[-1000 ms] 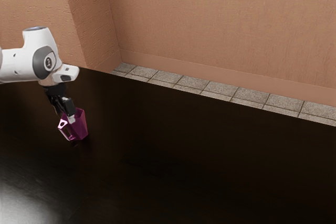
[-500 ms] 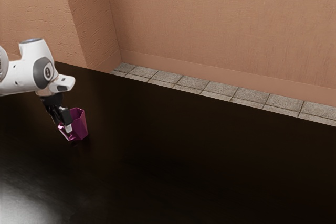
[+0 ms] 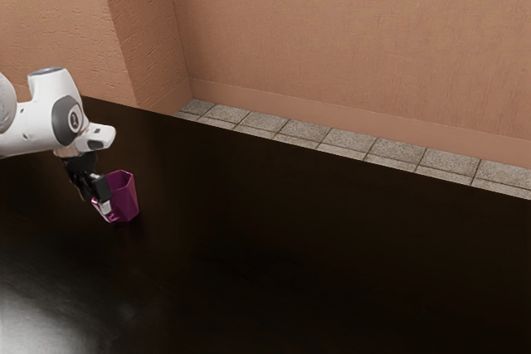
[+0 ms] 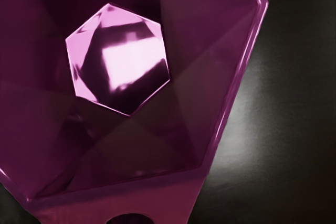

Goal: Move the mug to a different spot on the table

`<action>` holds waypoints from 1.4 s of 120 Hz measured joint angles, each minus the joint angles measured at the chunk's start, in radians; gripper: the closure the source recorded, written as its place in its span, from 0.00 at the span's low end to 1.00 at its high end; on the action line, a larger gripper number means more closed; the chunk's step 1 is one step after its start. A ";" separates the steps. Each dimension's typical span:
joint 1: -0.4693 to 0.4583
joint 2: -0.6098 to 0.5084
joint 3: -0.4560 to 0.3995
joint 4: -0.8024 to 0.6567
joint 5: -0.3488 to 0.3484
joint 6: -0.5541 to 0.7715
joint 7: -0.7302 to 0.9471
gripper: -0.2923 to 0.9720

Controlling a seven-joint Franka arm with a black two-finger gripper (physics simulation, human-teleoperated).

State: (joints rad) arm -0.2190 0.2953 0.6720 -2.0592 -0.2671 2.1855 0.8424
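Purple mug [image 3: 122, 196] upright on dark desk [image 3: 315, 238], toward exterior view's left. End effector [image 3: 95, 189] against mug's side; cannot tell whether clenched or released.

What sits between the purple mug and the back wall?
Beyond the mug there is just bare dark table, then a strip of grey tiles at the foot of the wall. The exterior view shows this.
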 joint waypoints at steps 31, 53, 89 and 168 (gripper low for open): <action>-0.003 0.017 -0.027 0.035 -0.005 -0.029 -0.002 0.23; -0.001 0.039 -0.028 0.039 -0.012 -0.036 -0.005 0.23; -0.001 0.064 -0.028 0.036 -0.019 -0.012 -0.008 0.47; -0.007 0.002 -0.107 0.020 -0.060 0.078 -0.018 0.73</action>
State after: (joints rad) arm -0.2256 0.2975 0.5647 -2.0388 -0.3268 2.2636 0.8248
